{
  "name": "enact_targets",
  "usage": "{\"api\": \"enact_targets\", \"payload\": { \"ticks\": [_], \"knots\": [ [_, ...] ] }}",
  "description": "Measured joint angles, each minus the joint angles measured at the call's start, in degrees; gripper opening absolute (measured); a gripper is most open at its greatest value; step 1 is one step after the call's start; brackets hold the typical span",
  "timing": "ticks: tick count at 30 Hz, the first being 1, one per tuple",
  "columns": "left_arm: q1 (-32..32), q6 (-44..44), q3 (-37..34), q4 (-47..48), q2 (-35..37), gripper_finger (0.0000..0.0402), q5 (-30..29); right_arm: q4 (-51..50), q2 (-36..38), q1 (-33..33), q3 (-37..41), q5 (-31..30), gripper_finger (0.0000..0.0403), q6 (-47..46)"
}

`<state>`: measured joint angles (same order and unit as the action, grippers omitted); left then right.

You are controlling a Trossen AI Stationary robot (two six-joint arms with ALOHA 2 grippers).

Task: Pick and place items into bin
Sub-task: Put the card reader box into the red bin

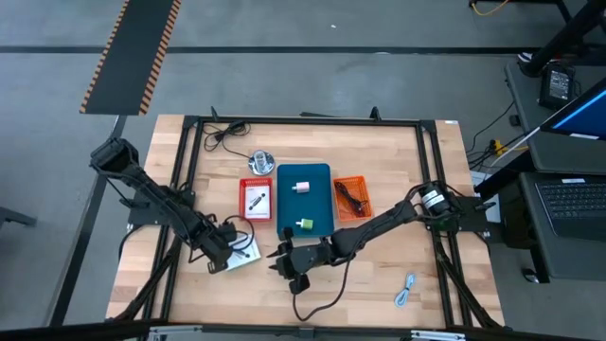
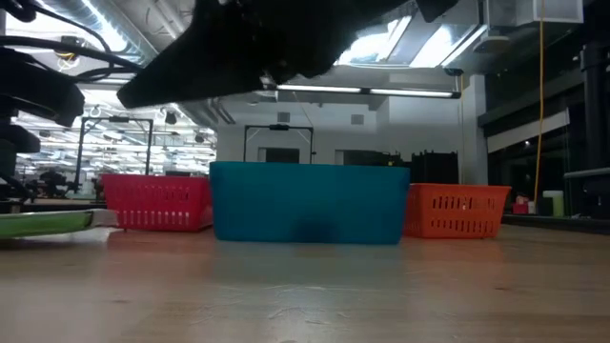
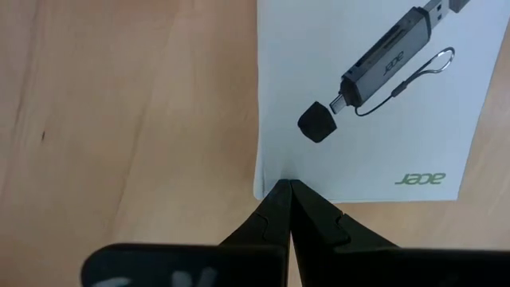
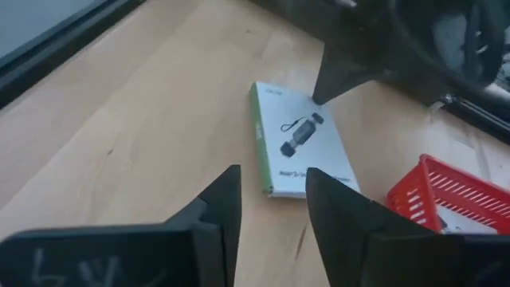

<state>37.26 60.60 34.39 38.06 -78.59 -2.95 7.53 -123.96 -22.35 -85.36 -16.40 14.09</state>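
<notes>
Low view: dark arm (image 2: 286, 38) blurred, cut by top edge. Red bin (image 4: 454, 199) cut off at right wrist frame edge. Blue-white cable (image 1: 406, 289) too small to detail.

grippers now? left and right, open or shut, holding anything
left gripper: shut, tips at the white box edge, no grip visible
right gripper: open, empty

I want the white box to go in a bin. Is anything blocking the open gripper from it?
Nothing visible lies between the right gripper and the white box, just bare table. The left gripper, shut, sits at the box's edge.
</notes>
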Motion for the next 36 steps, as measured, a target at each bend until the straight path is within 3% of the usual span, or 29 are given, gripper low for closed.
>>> {"api": "enact_targets", "payload": {
  "ticks": [9,14,19,36],
  "knots": [
    [-1.1,-1.0,0.0,-0.1,0.0,0.0002,0.2,-11.5,-7.5,0.3,-11.1,-0.5,0.0133,5.7],
    [-1.1,-1.0,0.0,-0.2,0.0,0.0002,0.4,-19.9,-13.4,0.3,-20.0,-8.1,0.0139,9.4],
    [-1.1,-1.2,0.0,-0.2,0.0,0.0002,0.5,-21.5,-17.6,0.0,-25.2,-10.5,0.0142,11.8],
    [-1.1,-1.7,0.0,-0.6,0.0,0.0002,0.6,-18.8,-21.3,0.0,-26.4,-14.0,0.0142,11.7]
  ]
}}
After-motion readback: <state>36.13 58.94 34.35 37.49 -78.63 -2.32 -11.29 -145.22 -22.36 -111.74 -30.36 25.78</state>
